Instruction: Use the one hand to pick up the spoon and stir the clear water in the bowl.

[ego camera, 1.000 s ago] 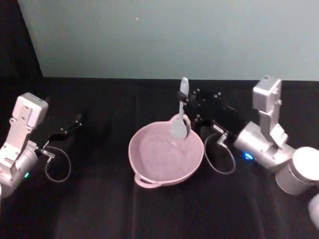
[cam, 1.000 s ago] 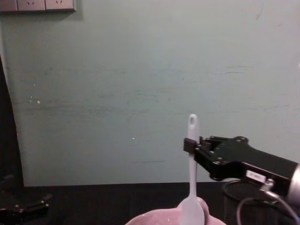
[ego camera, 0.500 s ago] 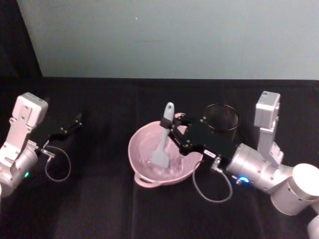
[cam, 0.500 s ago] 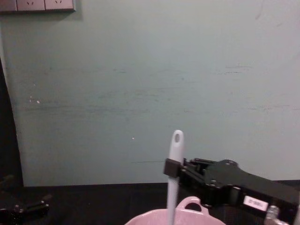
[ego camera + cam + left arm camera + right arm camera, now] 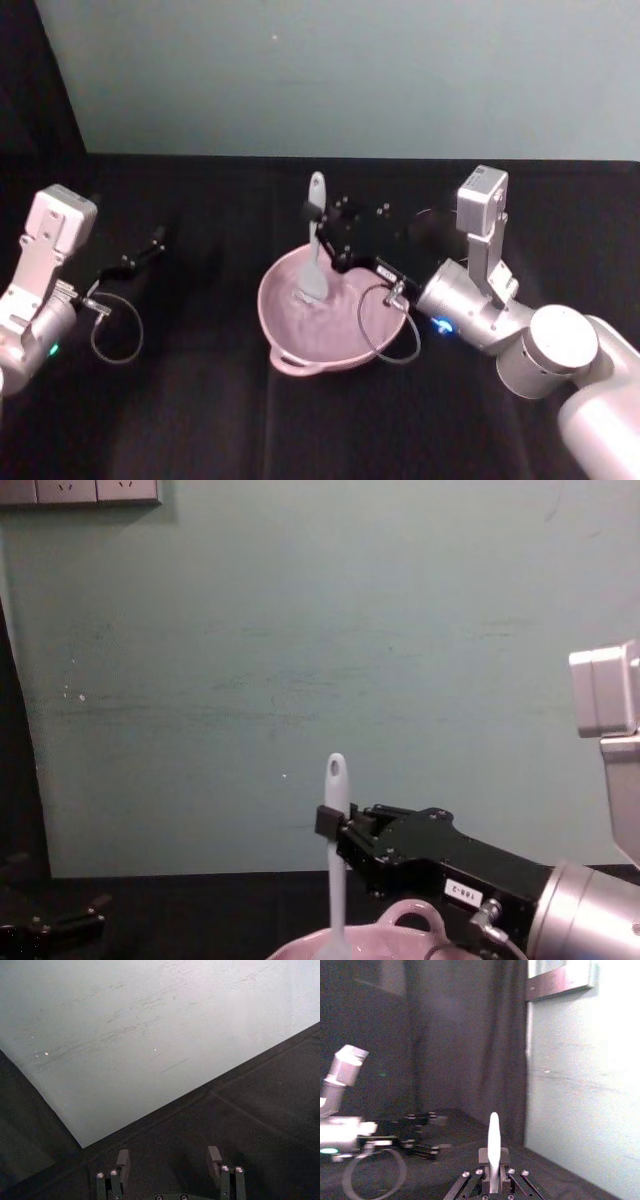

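The pale pink bowl sits mid-table, its loop handle showing in the chest view. Faint glints of clear water show inside it. My right gripper, the one hand, is shut on the handle of the white spoon. The spoon stands nearly upright, its bowl end dipped into the far-left part of the bowl. In the chest view the spoon rises above the pink rim, gripped below its holed tip. The right wrist view has the spoon handle between my fingers. My left gripper is open and parked at the left.
A black wire-mesh cup stands behind the right arm, mostly hidden by it. Black cloth covers the table, and a pale green wall rises behind. Cable loops hang from both wrists, one over the bowl's near right rim.
The right gripper has swept the spoon around inside the bowl: from the far right rim, through the middle, to the far left side now. The left arm stayed still.
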Robot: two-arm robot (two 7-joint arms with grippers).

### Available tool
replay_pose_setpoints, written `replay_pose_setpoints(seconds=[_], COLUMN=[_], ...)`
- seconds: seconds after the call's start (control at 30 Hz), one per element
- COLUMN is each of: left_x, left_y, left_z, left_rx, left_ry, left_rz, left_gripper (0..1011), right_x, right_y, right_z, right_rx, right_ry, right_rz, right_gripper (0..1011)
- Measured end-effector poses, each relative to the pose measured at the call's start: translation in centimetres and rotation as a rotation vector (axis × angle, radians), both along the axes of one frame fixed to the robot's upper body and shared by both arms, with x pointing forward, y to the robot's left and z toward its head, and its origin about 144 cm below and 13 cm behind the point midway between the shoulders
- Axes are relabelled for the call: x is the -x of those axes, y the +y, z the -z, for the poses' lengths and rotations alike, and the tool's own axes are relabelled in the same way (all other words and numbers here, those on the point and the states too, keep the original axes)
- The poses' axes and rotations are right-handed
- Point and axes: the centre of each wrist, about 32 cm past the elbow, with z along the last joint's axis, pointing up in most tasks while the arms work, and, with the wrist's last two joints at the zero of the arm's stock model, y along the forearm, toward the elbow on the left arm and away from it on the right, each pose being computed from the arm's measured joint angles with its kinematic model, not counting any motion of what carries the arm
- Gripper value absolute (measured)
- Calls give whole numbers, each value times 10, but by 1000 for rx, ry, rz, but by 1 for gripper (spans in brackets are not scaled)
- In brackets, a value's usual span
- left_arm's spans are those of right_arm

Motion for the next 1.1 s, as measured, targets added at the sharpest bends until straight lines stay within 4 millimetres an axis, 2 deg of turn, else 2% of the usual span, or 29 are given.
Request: replay_pose_setpoints(seconds=[0.27,0.5,0.67,0.9,1.1], left_x=[0,0,0,0,0], left_y=[0,0,0,0,0], left_z=[0,0,0,0,0], left_rx=[0,0,0,0,0], left_ry=[0,0,0,0,0], left_rz=[0,0,0,0,0], left_gripper=[1011,1011,1011,1011,1011], right_x=[-6,5,22,38,39], right_y=[-13,-37,-49,-44,-23], right_z=[1,-8,-16,-21,-16], right_rx=[8,33,58,29,-7], right_ry=[-40,-34,9,87,110], right_rz=[115,133,76,-34,-96], right_gripper=[111,112,112,112,112])
